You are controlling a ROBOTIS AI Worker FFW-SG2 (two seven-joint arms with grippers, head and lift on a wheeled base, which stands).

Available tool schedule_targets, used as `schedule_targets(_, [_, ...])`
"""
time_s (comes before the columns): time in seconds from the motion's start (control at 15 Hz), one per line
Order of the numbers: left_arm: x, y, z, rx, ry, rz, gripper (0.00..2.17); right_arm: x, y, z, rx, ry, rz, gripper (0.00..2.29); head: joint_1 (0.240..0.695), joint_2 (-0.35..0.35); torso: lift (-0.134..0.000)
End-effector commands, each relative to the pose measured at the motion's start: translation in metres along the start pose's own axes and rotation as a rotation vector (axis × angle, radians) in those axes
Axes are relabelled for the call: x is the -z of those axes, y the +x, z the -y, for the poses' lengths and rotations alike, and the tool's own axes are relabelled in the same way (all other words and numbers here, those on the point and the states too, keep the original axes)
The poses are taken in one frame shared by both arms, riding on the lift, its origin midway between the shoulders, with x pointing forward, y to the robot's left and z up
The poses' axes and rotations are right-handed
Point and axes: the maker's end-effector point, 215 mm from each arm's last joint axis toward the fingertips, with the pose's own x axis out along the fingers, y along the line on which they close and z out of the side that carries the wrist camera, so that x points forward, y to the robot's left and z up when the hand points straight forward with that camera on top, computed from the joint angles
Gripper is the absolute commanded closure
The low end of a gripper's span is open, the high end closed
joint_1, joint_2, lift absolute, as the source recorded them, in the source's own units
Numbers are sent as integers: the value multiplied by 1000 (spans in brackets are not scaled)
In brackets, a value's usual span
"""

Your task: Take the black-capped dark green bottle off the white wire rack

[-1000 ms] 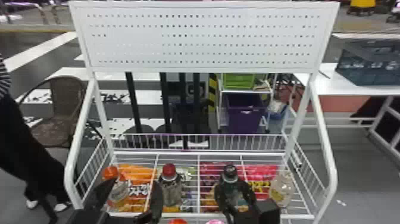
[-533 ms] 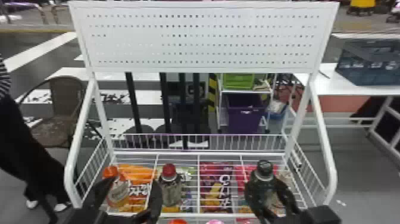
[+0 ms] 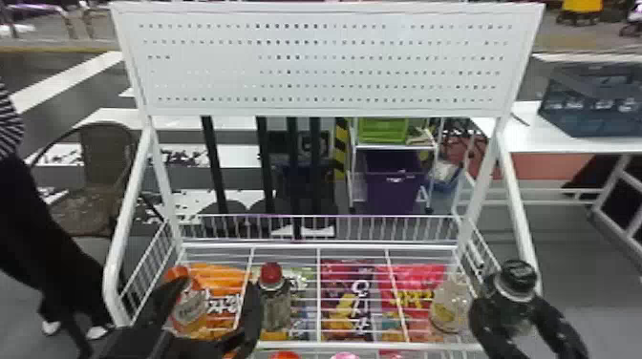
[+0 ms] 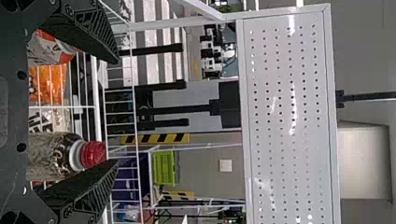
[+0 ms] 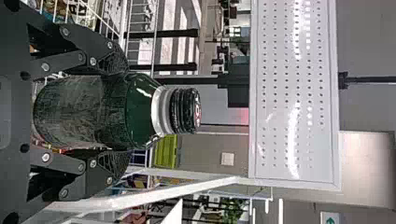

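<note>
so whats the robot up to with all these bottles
The robot's right pincer is gripping the black-capped dark green bottle, held upright at the right side of the white wire rack. The left pincer is open and empty, near the red-capped bottle.

wire rack (image 3: 382,346): before the robot; panel (image 3: 329,62) above, at the back.
along the rack, left to right: first bottle (image 3: 189,308), second bottle (image 3: 277,310), third bottle (image 3: 446,310); snack bags (image 3: 411,277) behind the wires.
held bottle (image 3: 516,279): upright between the fingers of the right claw (image 3: 513,315), at the rack's right end, right of the third bottle.
left claw (image 3: 217,291): rack's left part, near the first and second bottles.
behind, left: chair (image 3: 105,153). behind, centre: bin (image 3: 391,186). behind, right: crate (image 3: 587,105) on a table (image 3: 520,138).
</note>
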Motion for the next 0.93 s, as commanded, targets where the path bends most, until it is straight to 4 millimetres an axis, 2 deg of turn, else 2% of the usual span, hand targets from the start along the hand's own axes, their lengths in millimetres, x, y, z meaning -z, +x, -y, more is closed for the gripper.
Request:
schedule_targets(0.0, [1,4,-3,-5,5,2,137,-14,-22,18,32,4,22,1757,499,0,0])
schedule_targets(0.2, [-1,6,-6,-9,6,4,137,-24,-39,29,48,13,62,1757,499,0,0])
schedule_targets(0.87, [-5,5,-7,-11,4,8,137,-27,-39,27,43,33,69,1757,499,0,0])
